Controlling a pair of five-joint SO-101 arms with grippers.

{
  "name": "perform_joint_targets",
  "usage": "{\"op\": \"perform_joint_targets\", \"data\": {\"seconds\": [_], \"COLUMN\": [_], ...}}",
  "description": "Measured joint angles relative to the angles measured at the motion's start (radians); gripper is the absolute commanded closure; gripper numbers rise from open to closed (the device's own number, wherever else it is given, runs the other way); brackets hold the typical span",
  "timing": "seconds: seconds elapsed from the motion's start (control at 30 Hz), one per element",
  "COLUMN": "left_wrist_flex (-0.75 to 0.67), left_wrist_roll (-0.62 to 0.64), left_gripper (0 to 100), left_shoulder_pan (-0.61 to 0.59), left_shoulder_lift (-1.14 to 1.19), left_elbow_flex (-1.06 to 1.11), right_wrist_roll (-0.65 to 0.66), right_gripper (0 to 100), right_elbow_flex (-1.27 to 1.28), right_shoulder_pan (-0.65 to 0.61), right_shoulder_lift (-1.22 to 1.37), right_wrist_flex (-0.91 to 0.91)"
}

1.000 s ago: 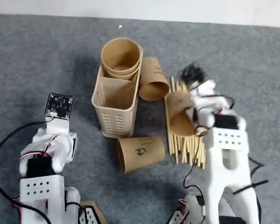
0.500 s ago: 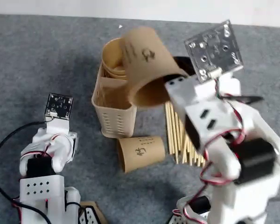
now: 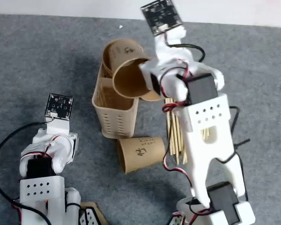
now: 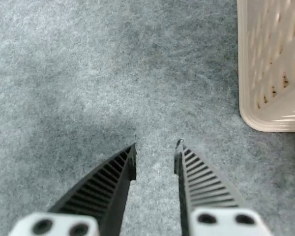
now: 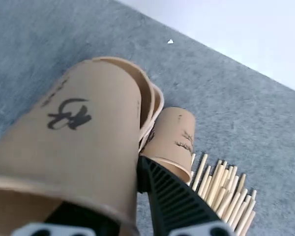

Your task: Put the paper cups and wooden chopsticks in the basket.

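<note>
1. Grey carpet covers the bench [image 3: 47, 61], and a beige slotted basket [image 3: 113, 123] stands left of centre in the high view.
2. The right arm [image 3: 201, 117] extends up the frame. Its jaws are closed on the rim of the held cup [image 3: 130, 77], which tilts on its side over the basket's upper end.
3. Nested cups [image 3: 108, 52] stand in that upper end, just behind the held cup.
4. A lying cup [image 3: 140, 153] rests on the carpet below the basket. A fourth cup [image 5: 171, 135] lies beside the wooden chopsticks [image 3: 174, 136], which are piled right of the basket.
5. The left arm [image 3: 47, 157] sits at lower left. Its jaws are parted and hold nothing, low over the carpet near a basket corner.
</note>
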Motion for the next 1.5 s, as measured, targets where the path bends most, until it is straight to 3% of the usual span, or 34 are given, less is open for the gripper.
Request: {"op": "perform_joint_targets", "data": {"seconds": [0.1, 0.27, 0.33, 0.67, 1.0, 1.5], "left_wrist_flex": [0.000, 0.000, 0.000, 0.000, 0.000, 0.000], "left_wrist_roll": [0.000, 0.000, 0.000, 0.000, 0.000, 0.000], "left_gripper": [84, 84, 84, 84, 84, 84], "left_shoulder_pan": [0.000, 0.000, 0.000, 0.000, 0.000, 0.000], "left_shoulder_lift": [0.000, 0.000, 0.000, 0.000, 0.000, 0.000], "left_elbow_flex": [0.000, 0.000, 0.000, 0.002, 0.002, 0.002], "right_wrist_roll": [0.000, 0.000, 0.000, 0.000, 0.000, -0.005], "right_gripper": [96.1, 72.2, 67.0, 67.1, 67.1, 67.1], "right_elbow_flex": [0.000, -0.015, -0.040, -0.114, -0.192, -0.172], "right_shoulder_pan": [-0.005, -0.012, -0.012, -0.094, -0.161, -0.086], "right_shoulder_lift": [0.006, 0.015, 0.017, 0.029, 0.293, 0.361], "right_wrist_flex": [-0.011, -0.040, -0.041, -0.175, -0.213, -0.020]}}
